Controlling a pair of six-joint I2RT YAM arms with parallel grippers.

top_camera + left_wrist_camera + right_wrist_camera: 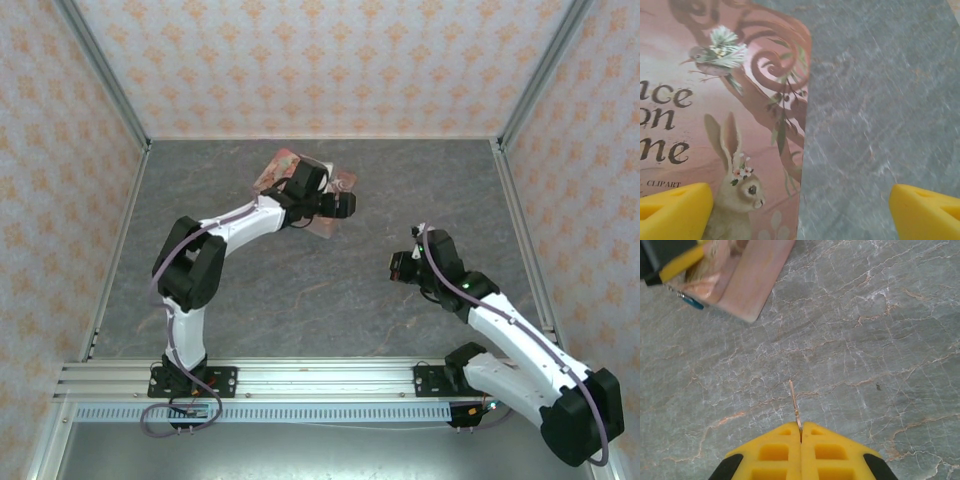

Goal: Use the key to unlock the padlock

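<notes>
A thin copper-coloured key (pixel 795 402) sticks out forward from my right gripper (pixel 801 432), whose yellow fingers are shut on its head, above the bare table. The padlock (pixel 692 302) shows as a small teal body with a metal shackle, hanging at the near edge of the pink tin (pixel 747 280), far ahead and to the left of the key. My left gripper (pixel 800 215) is open over the tin's (pixel 715 100) right edge, one yellow fingertip (pixel 675 212) above the lid and the other (pixel 925 212) above the table. From above, the left gripper (pixel 343 205) is at the tin (pixel 285 165) and the right gripper (pixel 398 267) lies to its lower right.
The grey marbled table (pixel 300 290) is walled by patterned panels with metal posts (pixel 100 70) on three sides. The tin's lid is printed with a rabbit (pixel 742 190) and a bird (pixel 720 52). Open floor lies between the two grippers.
</notes>
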